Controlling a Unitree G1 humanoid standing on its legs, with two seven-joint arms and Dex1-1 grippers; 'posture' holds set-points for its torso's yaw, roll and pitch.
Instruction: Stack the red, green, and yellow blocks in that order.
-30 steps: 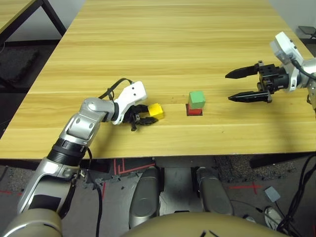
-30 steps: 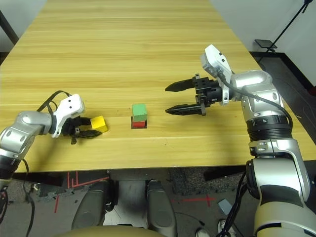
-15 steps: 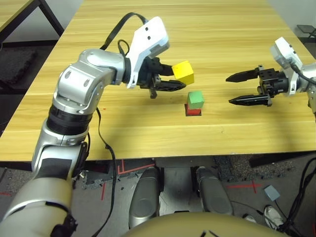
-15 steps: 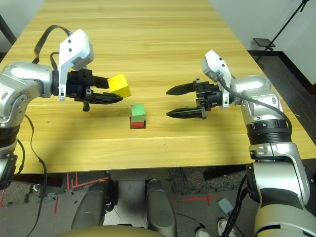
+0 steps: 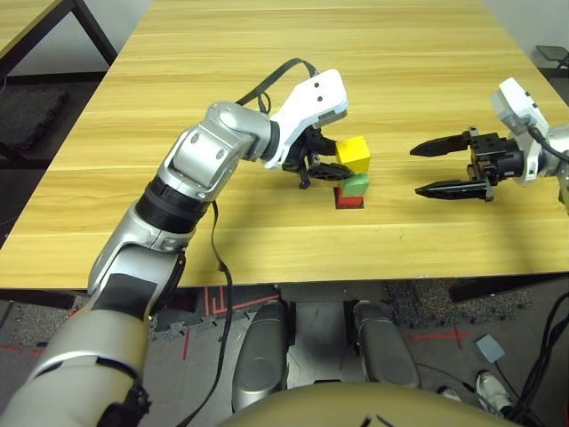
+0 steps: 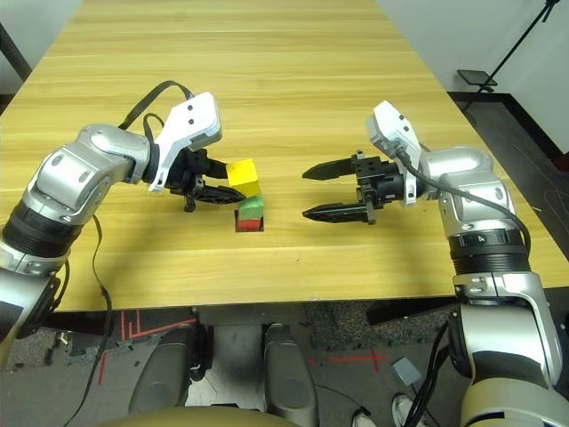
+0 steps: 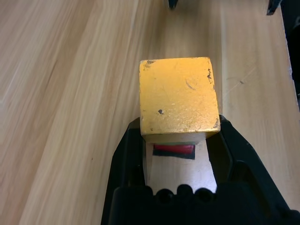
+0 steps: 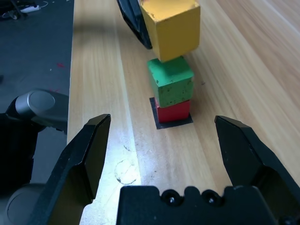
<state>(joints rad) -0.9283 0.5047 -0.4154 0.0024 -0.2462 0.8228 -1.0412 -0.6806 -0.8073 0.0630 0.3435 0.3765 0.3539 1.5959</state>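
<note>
The red block (image 5: 349, 200) sits on a flat black square marker (image 8: 161, 124), and the green block (image 5: 356, 184) rests on top of it. My left gripper (image 5: 340, 162) is shut on the yellow block (image 5: 353, 153), holding it slightly tilted directly over the green block (image 8: 171, 86). I cannot tell whether the two touch. In the left wrist view the yellow block (image 7: 179, 98) covers the green one, with the red block (image 7: 173, 148) peeking out below. My right gripper (image 5: 415, 171) hangs open to the right of the stack, apart from it, holding nothing.
The stack stands near the middle of the wooden table (image 5: 267, 71), a short way back from its front edge. A second table corner (image 5: 27, 18) and dark floor lie to the far left.
My left gripper lifted the yellow block off the table at the left, carried it right, and lowered it toward the green block. The right gripper has barely moved.
</note>
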